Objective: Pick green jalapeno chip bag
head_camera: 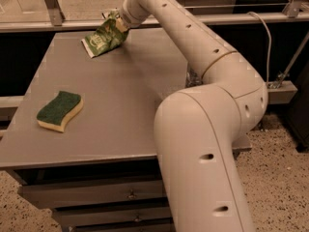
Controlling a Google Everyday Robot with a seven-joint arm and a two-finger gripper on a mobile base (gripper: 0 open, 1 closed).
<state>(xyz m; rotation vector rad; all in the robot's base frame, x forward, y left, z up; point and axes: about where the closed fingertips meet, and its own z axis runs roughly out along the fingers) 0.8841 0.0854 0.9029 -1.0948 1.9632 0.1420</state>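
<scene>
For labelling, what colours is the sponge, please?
Sponge: green top, yellow base, camera view; gripper at the chip bag.

The cream-white plastic robot arm rises from the lower right as a thick rounded link. It bends sharply back at a bulbous elbow, well to the right of and below the gripper, then runs up and leftward as a slimmer, hole-dotted forearm. Its wrist sits just right of the two-finger gripper, which points down-left with its fingers closed on the upper end of a crumpled shiny green foil chip bag.
</scene>
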